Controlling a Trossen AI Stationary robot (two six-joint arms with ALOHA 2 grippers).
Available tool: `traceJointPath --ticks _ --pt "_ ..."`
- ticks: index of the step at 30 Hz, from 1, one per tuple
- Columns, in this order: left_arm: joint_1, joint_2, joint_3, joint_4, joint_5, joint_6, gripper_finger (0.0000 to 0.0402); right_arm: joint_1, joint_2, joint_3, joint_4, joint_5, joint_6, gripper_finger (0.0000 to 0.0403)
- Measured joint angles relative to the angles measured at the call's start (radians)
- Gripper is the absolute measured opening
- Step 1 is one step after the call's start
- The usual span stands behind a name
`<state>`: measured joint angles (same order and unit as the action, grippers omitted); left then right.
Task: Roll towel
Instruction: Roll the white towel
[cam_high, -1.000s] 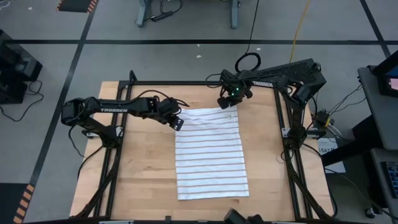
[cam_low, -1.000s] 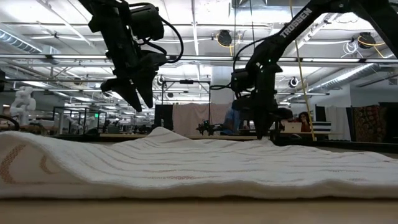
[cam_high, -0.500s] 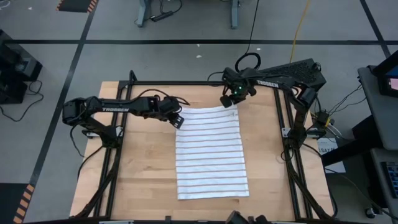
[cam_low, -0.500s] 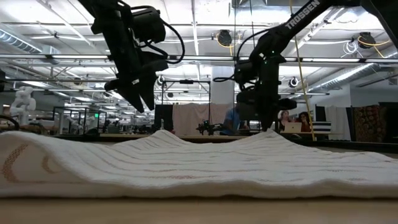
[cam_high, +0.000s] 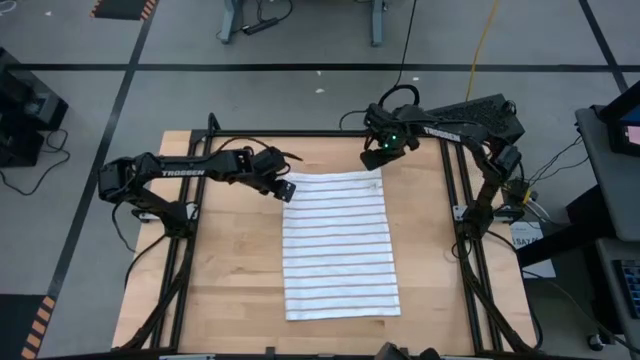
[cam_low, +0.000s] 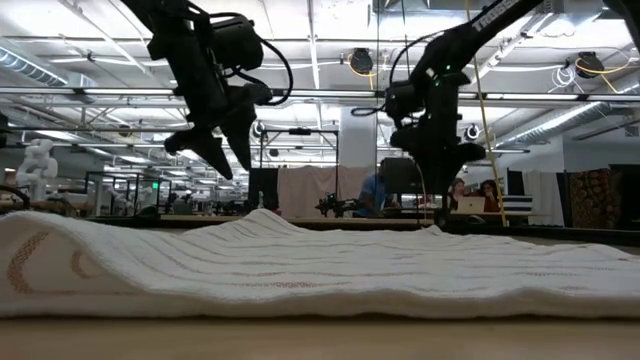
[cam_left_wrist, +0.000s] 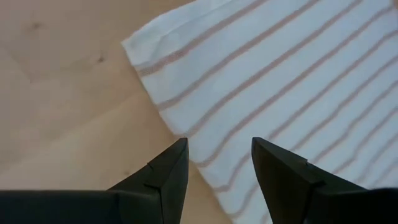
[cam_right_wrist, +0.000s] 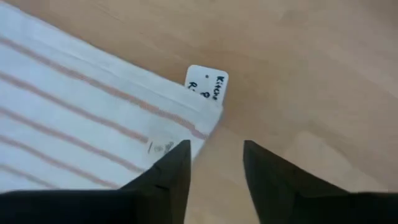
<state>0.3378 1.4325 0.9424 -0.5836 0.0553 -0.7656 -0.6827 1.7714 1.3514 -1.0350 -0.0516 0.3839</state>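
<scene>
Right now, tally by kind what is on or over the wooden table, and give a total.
Thin white cloth towel with narrow dark stripes: 1
Small white tag at the towel's edge: 1
Dark two-finger grippers: 2, left gripper and right gripper, both open above the towel's far corners
Total: 4

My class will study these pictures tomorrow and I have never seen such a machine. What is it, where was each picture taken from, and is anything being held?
It is a robot with two dark arms at a wooden table. One picture looks down from above, one looks level across the tabletop, and two come from cameras on the wrists. A striped towel lies flat. The left gripper and the right gripper hover open above its two far corners, holding nothing.
</scene>
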Motion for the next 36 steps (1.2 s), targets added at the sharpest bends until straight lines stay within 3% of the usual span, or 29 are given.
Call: traceJointPath --ticks 6,19,23,25,30,36 --pt "0.037 -0.007 0.000 0.002 0.057 -0.097 0.0180 0.017 -0.101 0.000 -0.046 -0.025 -0.030 0.0172" --pt "0.103 -0.007 0.000 0.002 0.078 -0.145 0.0180 0.106 -0.280 0.000 -0.055 -0.029 -0.097 0.0173" --pt "0.149 0.001 0.000 0.020 0.067 -0.062 0.0180 0.115 -0.282 0.000 -0.066 -0.030 -0.090 0.0173" --pt "0.183 0.019 0.000 0.066 0.097 0.041 0.0180 0.117 -0.282 0.000 -0.070 -0.031 -0.049 0.0173" --pt "0.304 0.084 0.001 0.114 0.337 0.125 0.0180 0.150 -0.283 0.000 -0.081 -0.082 0.170 0.0173" --pt "0.343 0.178 0.002 0.152 0.413 0.353 0.0180 0.257 -0.308 0.000 -0.005 -0.083 0.487 0.0173"
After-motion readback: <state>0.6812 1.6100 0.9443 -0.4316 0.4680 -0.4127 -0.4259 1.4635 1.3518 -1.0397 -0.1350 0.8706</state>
